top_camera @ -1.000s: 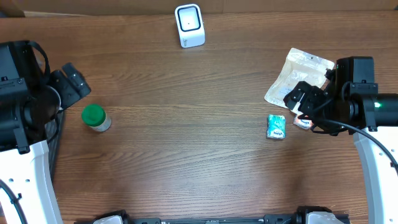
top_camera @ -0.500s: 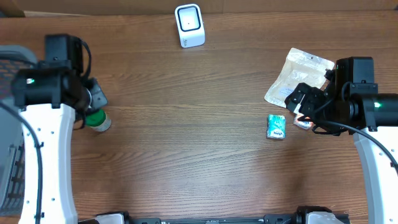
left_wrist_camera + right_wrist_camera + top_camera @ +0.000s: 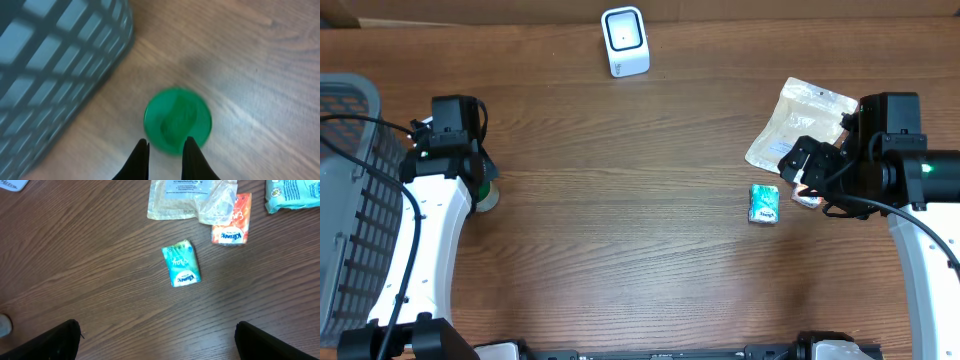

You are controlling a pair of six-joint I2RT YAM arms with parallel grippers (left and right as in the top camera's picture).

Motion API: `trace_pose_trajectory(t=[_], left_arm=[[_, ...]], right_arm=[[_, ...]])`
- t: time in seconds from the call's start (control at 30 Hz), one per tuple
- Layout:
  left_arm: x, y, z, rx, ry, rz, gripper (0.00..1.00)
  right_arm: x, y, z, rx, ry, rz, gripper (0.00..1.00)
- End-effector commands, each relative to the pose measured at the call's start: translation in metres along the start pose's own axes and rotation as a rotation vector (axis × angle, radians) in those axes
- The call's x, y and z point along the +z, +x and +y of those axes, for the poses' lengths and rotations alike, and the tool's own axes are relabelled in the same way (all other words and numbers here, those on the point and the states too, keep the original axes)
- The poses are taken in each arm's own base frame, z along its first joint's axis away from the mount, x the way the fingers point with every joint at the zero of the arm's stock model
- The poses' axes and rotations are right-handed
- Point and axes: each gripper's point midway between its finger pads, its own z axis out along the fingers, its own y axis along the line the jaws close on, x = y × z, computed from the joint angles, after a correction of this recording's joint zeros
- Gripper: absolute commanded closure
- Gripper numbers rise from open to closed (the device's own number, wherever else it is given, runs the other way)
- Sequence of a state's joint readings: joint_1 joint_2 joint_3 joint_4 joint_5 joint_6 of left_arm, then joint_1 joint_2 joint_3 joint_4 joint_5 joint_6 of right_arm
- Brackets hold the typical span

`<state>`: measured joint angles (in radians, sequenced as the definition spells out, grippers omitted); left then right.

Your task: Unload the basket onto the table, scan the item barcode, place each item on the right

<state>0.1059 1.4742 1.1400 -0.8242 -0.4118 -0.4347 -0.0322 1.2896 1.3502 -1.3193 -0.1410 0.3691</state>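
Where the left arm reaches in from the near left edge of the worktop [image 3: 620, 250], its forearm is laid forward and its wrist is turned downward, so that the left claw [image 3: 165, 146] is pointed at the wood below. Its two dark fingers [image 3: 141, 160] are pressed almost together, and nothing is pinched between them. The green-lidded jar [image 3: 177, 120] is seen upright just beyond the fingertips, directly under the claw; whether the tips touch the lid cannot be told. A grey mesh basket [image 3: 50, 60] is set just beside the jar, on its left.

On the right side, the right arm is bent in from the worktop's edge and its wrist is held high, looking down. The right claw [image 3: 156, 325] is spread wide, one finger at each lower corner of its view, and nothing is held. A teal tissue pack [image 3: 181, 263] lies flat ahead of the claw, in line with the gap between the fingers and well apart from both. Farther on, an orange packet [image 3: 231, 226] and a clear pouch [image 3: 187, 197] are found, the pouch overlapping the packet's corner.

At the far edge of the worktop, the white scanner [image 3: 625, 40] is placed, well apart from both claws.
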Motion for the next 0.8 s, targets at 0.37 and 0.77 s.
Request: trace_pose_trajectory(t=[0.37, 0.77], left_arm=[[0.049, -0.003, 0.033, 0.145, -0.126, -0.039, 0.96], [0.091, 0.027, 0.048, 0.179, -0.299, 0.088, 0.96]], right_arm=[[-0.002, -0.004, 0.0, -0.013, 0.004, -0.014, 0.0], [-0.002, 0.0, -0.002, -0.033, 0.012, 0.002, 0.0]])
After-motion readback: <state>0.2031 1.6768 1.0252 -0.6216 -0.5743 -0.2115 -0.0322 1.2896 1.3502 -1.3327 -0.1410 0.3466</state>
